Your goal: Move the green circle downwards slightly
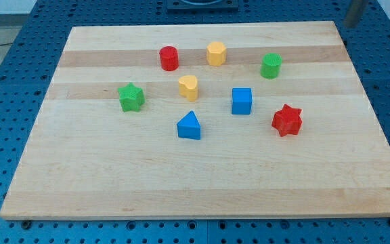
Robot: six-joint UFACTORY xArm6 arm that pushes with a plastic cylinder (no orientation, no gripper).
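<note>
- Eight blocks sit on the board (202, 176), all in its upper half as the one camera view shows it, none touching another.
- Green circle (271, 66): upright near the top-right corner, well clear of the right edge.
- Yellow hexagon (216, 53): left of the green circle, closest to the top edge.
- Red cylinder (169, 58): just left of the hexagon.
- Yellow heart (188, 87): near the board's middle, below the red cylinder.
- Green star (131, 97): nearest the left edge.
- Blue cube (242, 101): below and left of the green circle.
- Blue triangle (189, 126): lowest block, below the heart.
- Red star (287, 120): below the green circle, toward the right edge.
- Tip: cannot be made out in this view; a blurred grey shape at the top-right corner hangs beyond the board. No jaws can be seen on this rod, so their state cannot be told.
</note>
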